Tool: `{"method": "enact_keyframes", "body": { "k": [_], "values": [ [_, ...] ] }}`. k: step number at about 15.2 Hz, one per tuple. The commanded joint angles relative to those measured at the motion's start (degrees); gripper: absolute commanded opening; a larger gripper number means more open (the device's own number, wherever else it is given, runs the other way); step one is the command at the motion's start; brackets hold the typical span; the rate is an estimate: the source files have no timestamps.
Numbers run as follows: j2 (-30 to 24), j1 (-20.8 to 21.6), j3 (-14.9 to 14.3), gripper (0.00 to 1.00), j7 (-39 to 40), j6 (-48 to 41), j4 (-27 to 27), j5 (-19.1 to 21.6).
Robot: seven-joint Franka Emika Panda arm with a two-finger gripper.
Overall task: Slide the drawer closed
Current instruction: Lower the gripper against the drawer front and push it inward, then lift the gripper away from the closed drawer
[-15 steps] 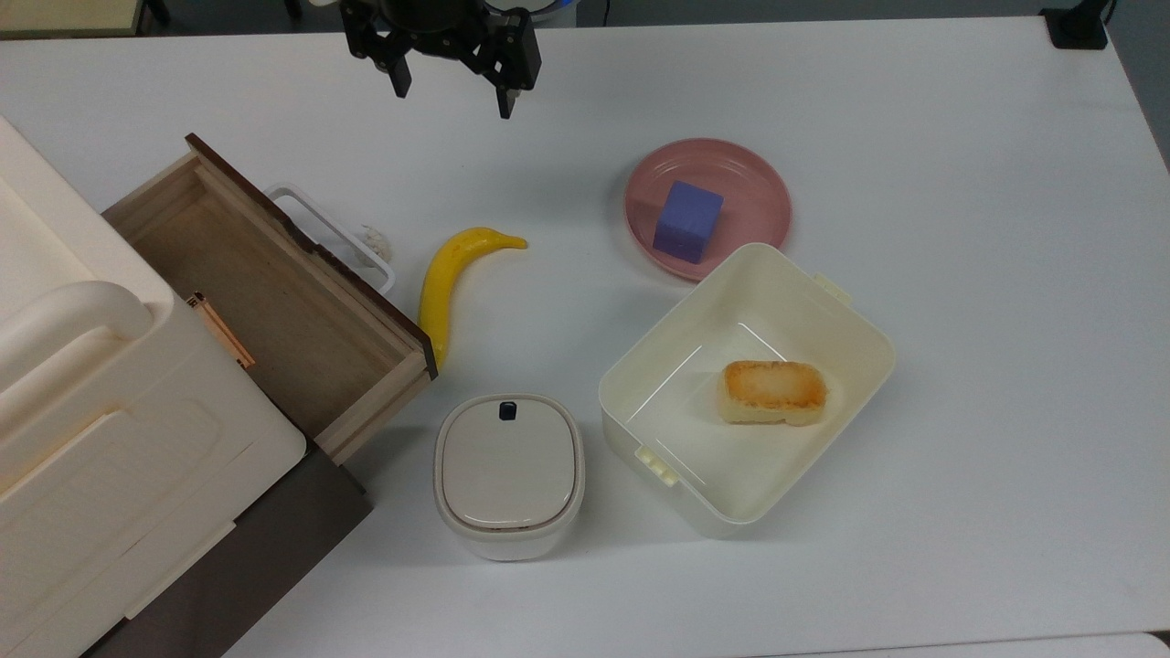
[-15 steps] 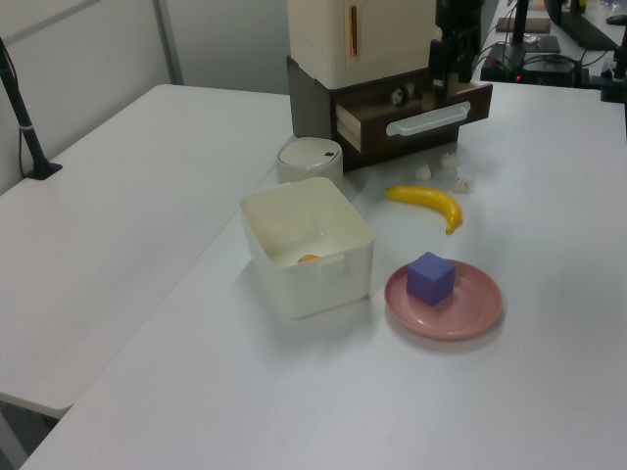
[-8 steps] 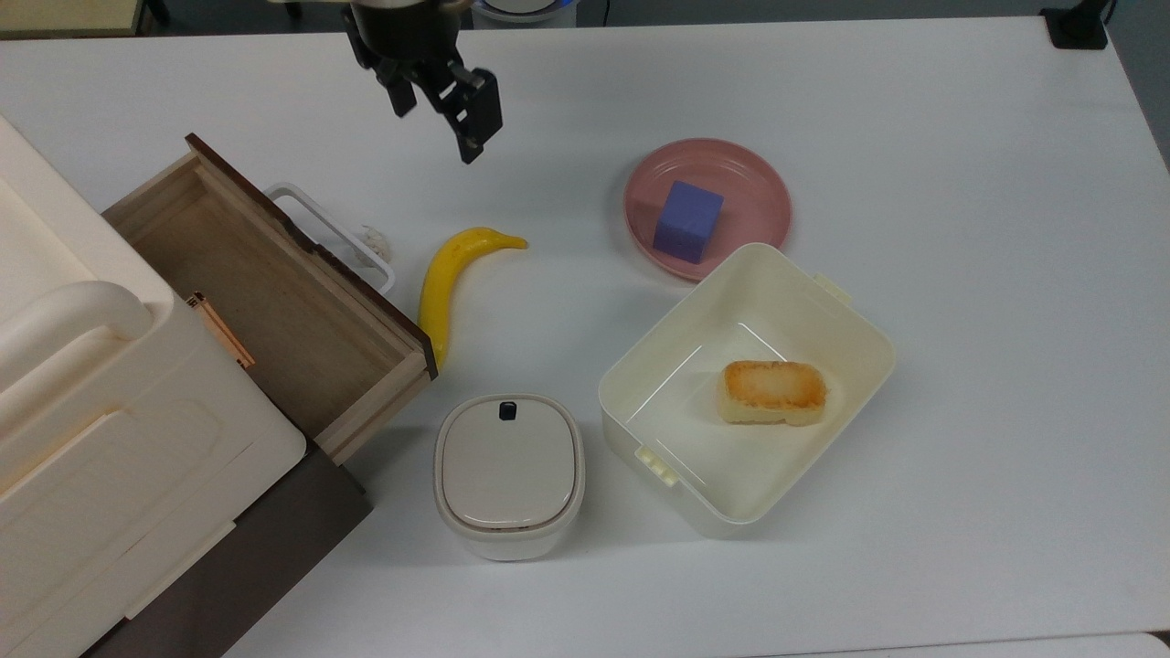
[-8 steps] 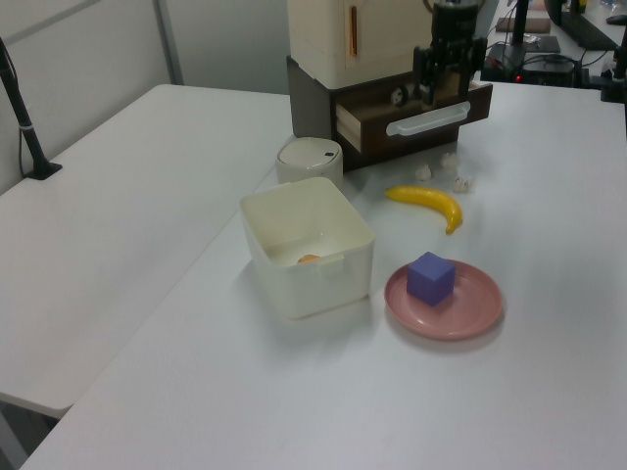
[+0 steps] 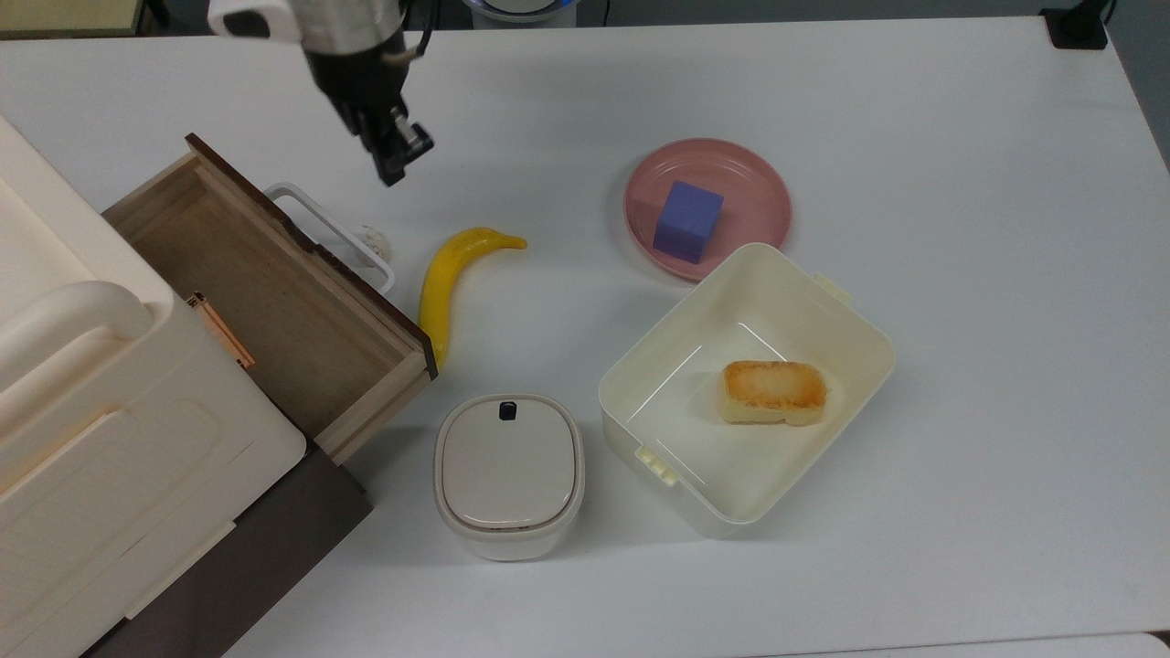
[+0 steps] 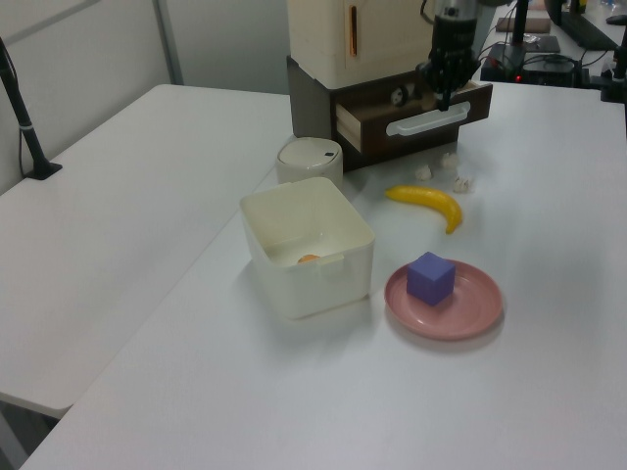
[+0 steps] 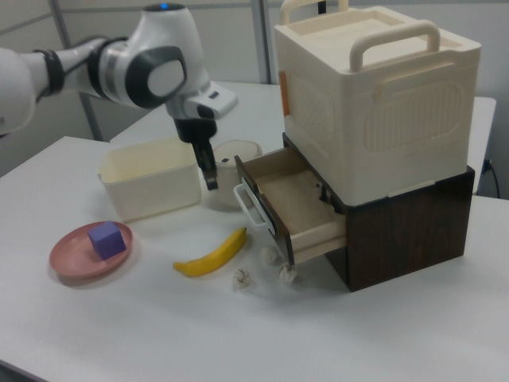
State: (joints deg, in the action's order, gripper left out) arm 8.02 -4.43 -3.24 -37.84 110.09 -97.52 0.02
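While the drawer [image 5: 274,292] stands pulled open, the gripper [image 5: 395,163] hovers just right of its white handle [image 5: 334,236] in the top view, fingers pinched together, holding nothing.

The drawer [image 5: 274,302] looks like pale raw wood with a matt grain, its front dark stained wood and its handle [image 5: 334,238] smooth white plastic. The open bin [image 5: 823,302], the lidded container [image 5: 508,473] and the big box [image 7: 382,103] are cream plastic with a slight sheen. The plate [image 5: 759,183] is glossy pink, the table [image 5: 960,228] matt white.
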Motion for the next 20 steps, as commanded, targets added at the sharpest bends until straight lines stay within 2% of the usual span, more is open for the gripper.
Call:
{"method": "enact_keyframes", "body": {
  "k": [1, 6, 9, 14, 16, 17, 20],
  "values": [
    [4.44, -0.84, -0.19, 0.00, -0.58, 4.43, -1.09, -4.58],
    [8.41, -2.60, -0.19, 0.00, 0.39, 10.30, 0.22, -7.13],
    [8.85, -3.92, -0.28, 0.00, 0.31, 14.79, 1.63, -7.84],
    [14.47, -6.29, -0.37, 0.00, -0.05, 17.79, 7.25, -13.82],
    [15.35, -6.38, -0.71, 0.00, -0.13, 20.76, 8.23, -14.35],
    [15.45, -6.29, -1.94, 0.00, -0.48, 22.52, 8.23, -14.70],
    [15.01, -6.29, -2.12, 0.00, -0.23, 23.41, 8.32, -14.79]
  ]
}}
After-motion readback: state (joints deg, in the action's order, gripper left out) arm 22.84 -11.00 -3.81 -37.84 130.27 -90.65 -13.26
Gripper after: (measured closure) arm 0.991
